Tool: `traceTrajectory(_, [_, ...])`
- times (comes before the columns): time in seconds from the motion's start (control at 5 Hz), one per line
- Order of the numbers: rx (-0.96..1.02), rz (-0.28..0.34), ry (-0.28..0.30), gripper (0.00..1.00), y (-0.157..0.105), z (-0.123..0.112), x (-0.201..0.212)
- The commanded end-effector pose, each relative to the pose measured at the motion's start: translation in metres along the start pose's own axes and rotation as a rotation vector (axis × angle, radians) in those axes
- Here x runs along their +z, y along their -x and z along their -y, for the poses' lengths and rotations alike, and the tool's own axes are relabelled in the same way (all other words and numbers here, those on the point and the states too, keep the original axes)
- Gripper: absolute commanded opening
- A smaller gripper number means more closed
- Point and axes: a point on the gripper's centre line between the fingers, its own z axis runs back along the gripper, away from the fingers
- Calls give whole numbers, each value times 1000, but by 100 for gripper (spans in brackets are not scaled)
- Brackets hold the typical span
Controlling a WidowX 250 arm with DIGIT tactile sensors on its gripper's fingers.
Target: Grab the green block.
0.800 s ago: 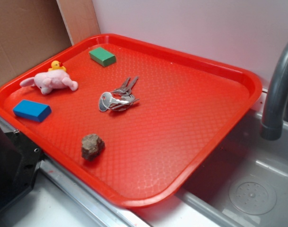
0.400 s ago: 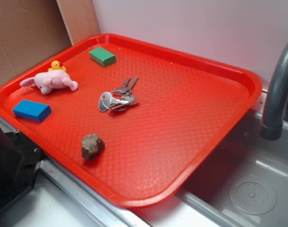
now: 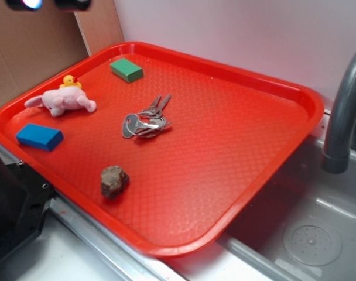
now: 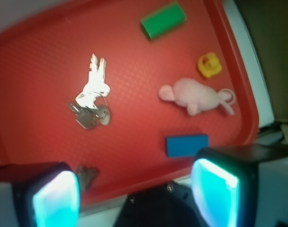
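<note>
The green block (image 3: 126,69) lies flat near the far left corner of the red tray (image 3: 266,88); in the wrist view it (image 4: 162,20) sits at the top. My gripper (image 3: 49,3) just shows at the top left edge of the exterior view, high above the tray. In the wrist view the gripper (image 4: 134,196) hangs open and empty over the tray's near edge, its fingers (image 4: 56,198) wide apart, far from the green block.
On the tray lie a blue block (image 3: 39,137), a pink plush toy (image 3: 62,101), a yellow duck (image 3: 71,82), a bunch of keys (image 3: 146,121) and a brown rock (image 3: 114,180). A grey tap (image 3: 343,117) and sink (image 3: 310,234) are at the right. Cardboard (image 3: 31,52) stands behind left.
My gripper has come into the exterior view at the top left edge. Nothing on the tray has moved.
</note>
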Motion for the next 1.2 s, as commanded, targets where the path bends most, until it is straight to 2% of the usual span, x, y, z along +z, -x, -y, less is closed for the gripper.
traceTrajectory(0.0, [404, 252, 282, 100, -24, -29, -3])
traceTrajectory(0.4, [404, 252, 282, 100, -24, -29, -3])
traceTrajectory(0.6, [554, 219, 150, 100, -73, -16, -36])
traceTrajectory(0.8, [667, 295, 124, 100, -113, -13, -57])
traceTrajectory(1.0, [762, 321, 126, 100, -135, -19, -74])
